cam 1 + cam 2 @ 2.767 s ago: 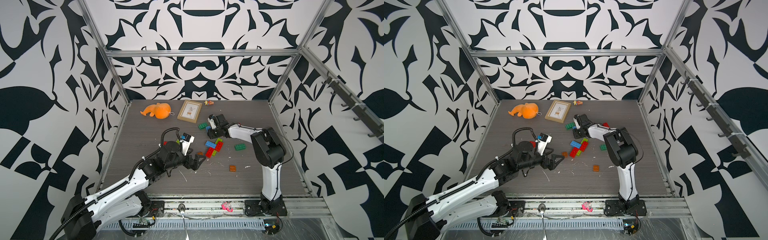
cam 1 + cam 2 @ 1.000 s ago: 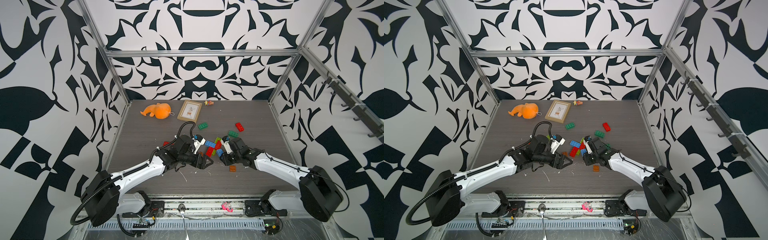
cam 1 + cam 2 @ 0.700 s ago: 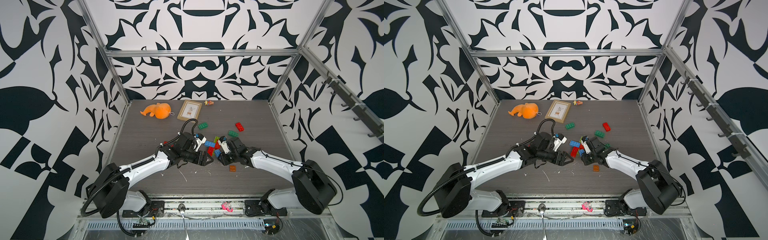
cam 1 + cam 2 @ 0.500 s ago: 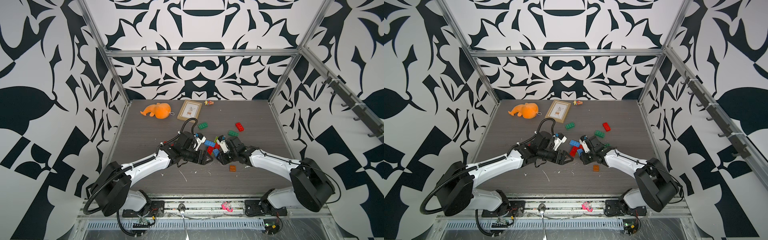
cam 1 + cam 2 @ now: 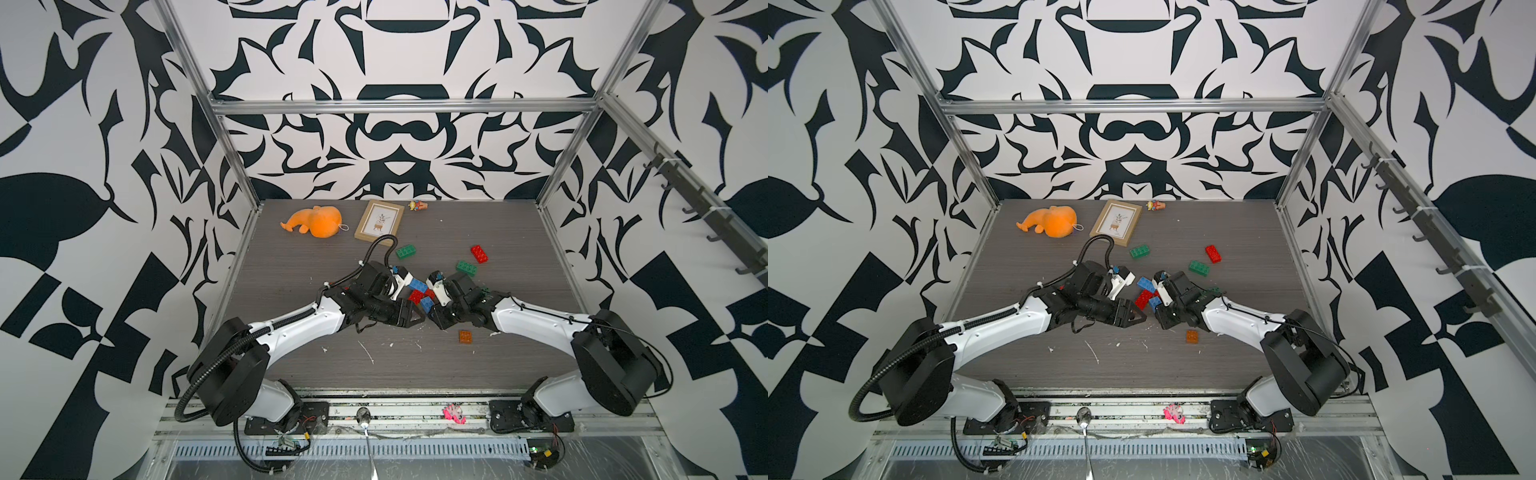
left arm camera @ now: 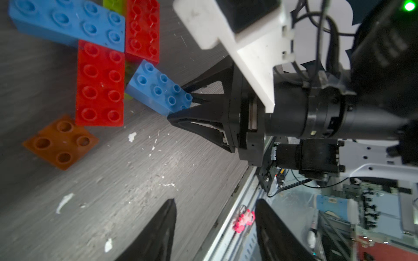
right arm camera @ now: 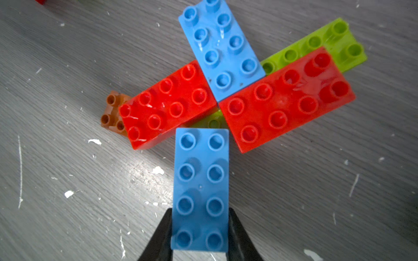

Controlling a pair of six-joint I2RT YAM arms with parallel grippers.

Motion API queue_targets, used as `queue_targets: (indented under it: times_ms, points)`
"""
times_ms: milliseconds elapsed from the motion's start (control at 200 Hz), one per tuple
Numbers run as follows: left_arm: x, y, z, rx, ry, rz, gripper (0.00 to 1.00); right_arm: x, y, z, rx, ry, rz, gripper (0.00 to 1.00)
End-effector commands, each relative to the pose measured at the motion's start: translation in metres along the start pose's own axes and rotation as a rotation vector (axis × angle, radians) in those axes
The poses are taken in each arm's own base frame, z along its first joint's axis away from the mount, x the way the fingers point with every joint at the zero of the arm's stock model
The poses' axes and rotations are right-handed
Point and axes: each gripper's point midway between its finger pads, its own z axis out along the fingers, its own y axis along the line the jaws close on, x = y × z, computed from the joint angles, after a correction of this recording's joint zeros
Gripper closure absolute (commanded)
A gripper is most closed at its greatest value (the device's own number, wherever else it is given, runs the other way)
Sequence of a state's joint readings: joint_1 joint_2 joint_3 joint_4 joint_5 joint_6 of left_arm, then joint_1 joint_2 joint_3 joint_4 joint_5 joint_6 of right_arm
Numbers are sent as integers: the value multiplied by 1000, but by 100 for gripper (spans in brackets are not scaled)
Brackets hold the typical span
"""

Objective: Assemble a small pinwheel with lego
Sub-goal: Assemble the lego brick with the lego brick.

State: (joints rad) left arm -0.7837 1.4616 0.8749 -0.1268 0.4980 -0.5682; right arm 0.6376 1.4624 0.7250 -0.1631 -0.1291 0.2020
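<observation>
right gripper (image 7: 199, 213): clamped on the sides of a blue 2x4 brick (image 7: 200, 176), free end against the brick cluster (image 7: 282, 101) mid-table | left gripper (image 6: 216, 203): fingers apart, nothing between them, near the cluster | loose: dark green bricks (image 5: 406, 251), red brick (image 5: 479, 254) farther back; orange-brown square (image 5: 465, 336) nearer the front edge

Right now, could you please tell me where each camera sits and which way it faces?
Top views: high at the front, looking down at the table; left arm and right arm show.
Left wrist: on the left arm, looking past the open left gripper at the right gripper holding the blue brick.
Right wrist: on the right arm, looking down on that brick between its own fingers.
Shared: both wrist views show that brick.
</observation>
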Motion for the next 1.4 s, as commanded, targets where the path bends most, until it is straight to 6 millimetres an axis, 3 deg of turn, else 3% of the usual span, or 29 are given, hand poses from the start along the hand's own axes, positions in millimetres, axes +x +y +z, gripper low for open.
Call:
queue_targets:
  times_ms: [0,400,615,885,1395]
  points:
    - [-6,-1,1,1,18,-27,47,-25,3,-7,19,-58,-53,90]
    - [-16,12,11,-19,46,-77,56,-26,1,5,33,-21,-75,90]
    - [-26,27,20,-63,51,-108,70,-27,-1,5,53,-17,-79,90]
    - [-52,47,37,-96,26,-167,86,-25,-2,10,65,11,-83,91]
    - [-67,68,62,-141,65,-173,90,-22,-7,13,87,23,-48,92]
